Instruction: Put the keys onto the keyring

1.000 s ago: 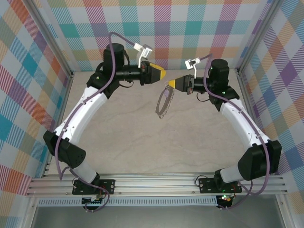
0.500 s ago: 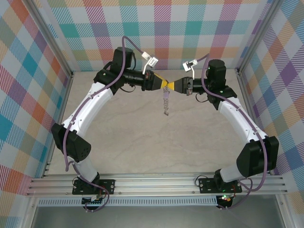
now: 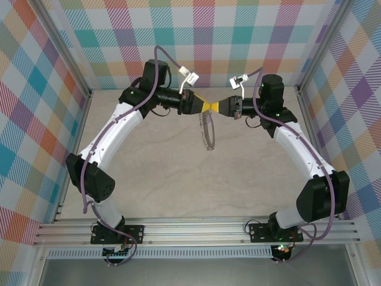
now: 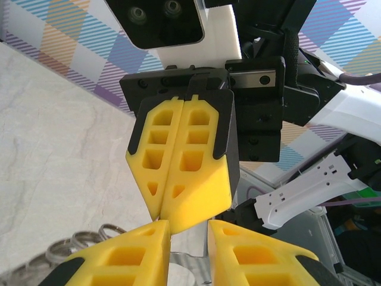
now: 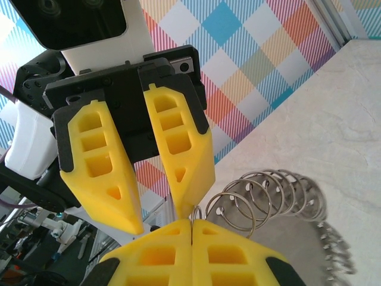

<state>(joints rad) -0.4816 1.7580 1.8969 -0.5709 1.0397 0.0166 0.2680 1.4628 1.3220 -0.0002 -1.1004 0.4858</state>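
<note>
Silver rings make up the keyring (image 3: 207,133). It hangs in the air at the far middle, above the counter (image 3: 155,179) and not touching it. Its top ring is pinched in the right claw (image 3: 212,107), whose yellow fingers (image 5: 161,256) are pressed tight together on the thin wire. The left claw (image 3: 205,105) is just beside it, tip to tip. Its fingers are spread a little, with a gap between them. A bit of silver shows low in that gap from the left wrist, but I cannot tell if it is a key.

A moment ago the two claws were well apart, and the left one was spread wider. Now they have come together, and the chain has swung a bit. I think the threading step is starting, so a key must slide onto the ring held there.
</note>
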